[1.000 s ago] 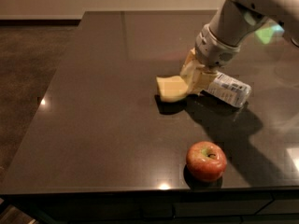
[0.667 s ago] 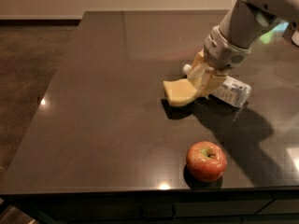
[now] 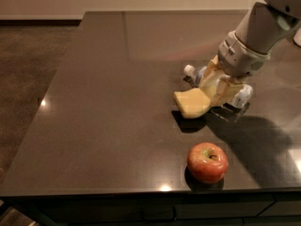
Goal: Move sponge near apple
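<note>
Apple (image 3: 208,162) sits at the front edge of the table (image 3: 108,93). Just behind it the sponge (image 3: 192,103) hangs above the tabletop, pinched at its far end by the gripper (image 3: 211,91), with a water bottle (image 3: 242,96) lying behind. Looks like the carry step; the next move calls for a short lowering beside the apple, then letting go.

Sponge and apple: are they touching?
Apart. The camera view shows bare table between sponge and apple; the gripper holds the sponge at the table's right.
</note>
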